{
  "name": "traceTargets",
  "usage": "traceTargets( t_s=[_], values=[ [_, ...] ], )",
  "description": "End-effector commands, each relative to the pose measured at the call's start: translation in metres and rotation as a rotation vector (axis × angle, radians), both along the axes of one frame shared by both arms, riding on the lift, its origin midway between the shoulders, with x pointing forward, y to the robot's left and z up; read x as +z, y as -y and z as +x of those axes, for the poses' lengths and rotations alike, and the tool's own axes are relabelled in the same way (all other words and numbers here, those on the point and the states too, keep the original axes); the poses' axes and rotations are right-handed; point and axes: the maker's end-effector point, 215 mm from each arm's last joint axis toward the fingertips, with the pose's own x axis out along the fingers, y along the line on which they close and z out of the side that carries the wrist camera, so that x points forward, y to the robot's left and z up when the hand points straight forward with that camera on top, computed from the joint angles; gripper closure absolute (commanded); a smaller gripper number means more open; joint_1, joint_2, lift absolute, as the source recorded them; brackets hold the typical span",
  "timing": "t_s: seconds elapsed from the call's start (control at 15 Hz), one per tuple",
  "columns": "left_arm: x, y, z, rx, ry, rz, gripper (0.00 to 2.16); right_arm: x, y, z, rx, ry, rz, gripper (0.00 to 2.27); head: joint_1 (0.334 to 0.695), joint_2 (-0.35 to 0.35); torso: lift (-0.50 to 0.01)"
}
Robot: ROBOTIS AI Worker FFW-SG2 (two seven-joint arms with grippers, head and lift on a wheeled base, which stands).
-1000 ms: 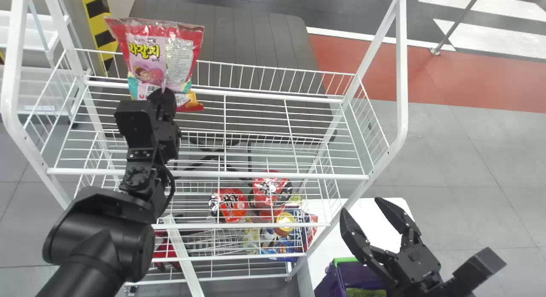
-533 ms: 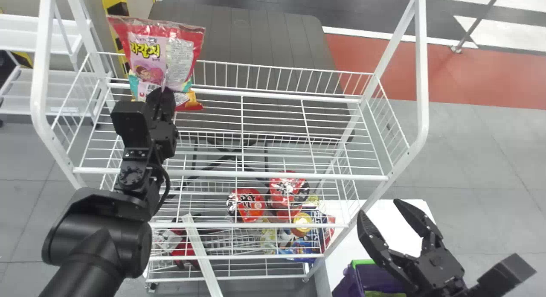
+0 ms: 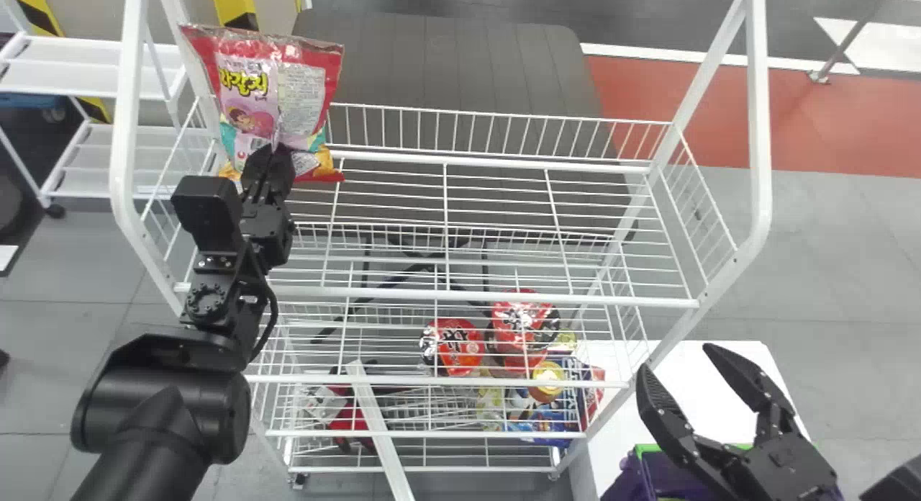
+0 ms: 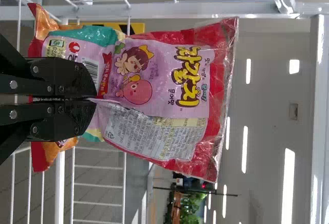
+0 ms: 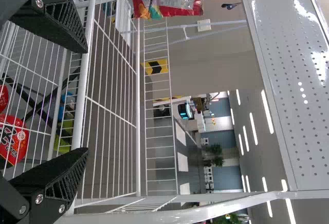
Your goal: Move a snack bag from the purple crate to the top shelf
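My left gripper (image 3: 268, 159) is shut on the lower part of a red and pink snack bag (image 3: 248, 91), which stands upright above the left part of the top wire shelf (image 3: 496, 184). In the left wrist view the black fingertips of the left gripper (image 4: 95, 99) pinch the snack bag (image 4: 154, 80) near its lower edge. My right gripper (image 3: 673, 357) stands open with nothing between its fingers, above the purple crate (image 3: 673, 472), right of the rack. The right wrist view shows the right gripper (image 5: 87, 100) with its fingers wide apart.
Red packages (image 3: 460, 346) and other snacks lie on lower rack levels. White rack posts (image 3: 757, 127) rise at both sides of the shelf. A white table (image 3: 680, 386) holds the crate, and another white rack (image 3: 93, 69) stands at the left.
The rack, crate and right gripper have shifted to the right in the head view, while the left gripper and its bag stay almost in the same spot there.
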Motion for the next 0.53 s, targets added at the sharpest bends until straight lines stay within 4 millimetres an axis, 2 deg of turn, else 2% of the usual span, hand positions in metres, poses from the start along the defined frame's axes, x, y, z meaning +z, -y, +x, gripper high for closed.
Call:
traceTargets(
  t_s=[0.0,0.47],
  values=[
    [-0.0035,-0.0059,-0.0002,0.006,-0.006,0.0,1.09,0.0022,-0.0012,-0.0035,0.002,0.004,-0.004,0.15,0.695,-0.089,0.0],
    [-0.0105,-0.0083,-0.0028,-0.013,0.014,0.0,1.09,0.005,-0.0026,-0.0073,0.005,0.015,-0.01,0.15,0.695,-0.079,0.0]
  ],
)
